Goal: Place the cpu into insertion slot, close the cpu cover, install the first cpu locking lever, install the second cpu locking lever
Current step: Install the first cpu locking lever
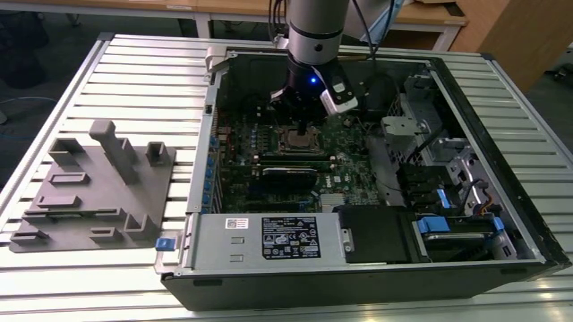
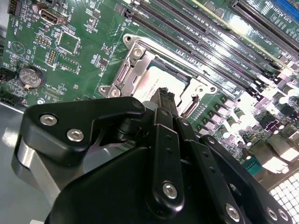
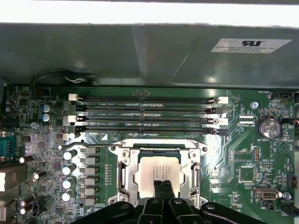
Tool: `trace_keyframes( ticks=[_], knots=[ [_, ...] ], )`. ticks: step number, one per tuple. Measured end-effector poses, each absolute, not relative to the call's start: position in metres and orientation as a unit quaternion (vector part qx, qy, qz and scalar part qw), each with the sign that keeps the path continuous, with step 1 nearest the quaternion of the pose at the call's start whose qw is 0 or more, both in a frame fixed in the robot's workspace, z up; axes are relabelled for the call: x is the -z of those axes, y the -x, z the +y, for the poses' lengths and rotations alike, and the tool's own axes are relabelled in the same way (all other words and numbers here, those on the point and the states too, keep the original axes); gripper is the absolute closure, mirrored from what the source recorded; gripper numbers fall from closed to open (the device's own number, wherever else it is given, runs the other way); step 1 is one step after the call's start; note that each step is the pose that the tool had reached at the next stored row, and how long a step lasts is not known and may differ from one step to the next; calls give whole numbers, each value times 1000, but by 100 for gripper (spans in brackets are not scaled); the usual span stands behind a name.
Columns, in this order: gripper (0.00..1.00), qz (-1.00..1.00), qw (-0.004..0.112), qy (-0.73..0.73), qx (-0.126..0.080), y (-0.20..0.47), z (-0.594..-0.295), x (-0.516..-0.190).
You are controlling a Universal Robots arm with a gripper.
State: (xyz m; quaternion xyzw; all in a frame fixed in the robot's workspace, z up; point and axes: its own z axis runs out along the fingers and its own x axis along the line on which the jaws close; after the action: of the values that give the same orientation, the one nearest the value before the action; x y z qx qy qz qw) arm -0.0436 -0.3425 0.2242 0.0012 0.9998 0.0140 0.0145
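The cpu (image 3: 158, 169), a small silvery-grey square, lies flat in its socket on the green motherboard (image 3: 42, 140). The cpu cover (image 3: 122, 172), a shiny metal frame, lies down around it, and the chip shows through its window. In the second wrist view the cpu (image 2: 161, 79) sits inside the cover (image 2: 135, 56). My gripper (image 3: 163, 183) is shut, with its black tips together right over the chip's near edge and nothing between them. From outside, the gripper (image 1: 302, 126) hangs straight above the socket (image 1: 300, 141). A thin wire lever (image 3: 88, 146) runs along the socket's memory-slot side.
Several black memory slots (image 3: 147, 114) lie beside the socket. The open computer case (image 1: 501, 201) stands on a slatted table, with a power supply box (image 1: 268, 238) at its front. A grey fixture block (image 1: 98, 188) sits at the exterior view's left.
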Motion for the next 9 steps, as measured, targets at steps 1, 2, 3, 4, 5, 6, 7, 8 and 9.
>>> trace_keyframes(
  ticks=[1,2,3,4,5,6,7,8,9],
  knots=[
    [89,1000,14,-1,-14,44,-343,-224],
    [89,1000,14,-1,-14,44,-343,-224],
    [89,1000,14,-1,-14,44,-343,-224],
    [89,1000,14,-1,-14,44,-343,-224],
    [89,1000,14,-1,-14,44,-343,-224],
    [89,1000,14,-1,-14,44,-343,-224],
    [89,1000,14,-1,-14,44,-343,-225],
    [89,1000,14,-1,-14,44,-343,-225],
    [89,1000,14,-1,-14,44,-343,-226]
  ],
)
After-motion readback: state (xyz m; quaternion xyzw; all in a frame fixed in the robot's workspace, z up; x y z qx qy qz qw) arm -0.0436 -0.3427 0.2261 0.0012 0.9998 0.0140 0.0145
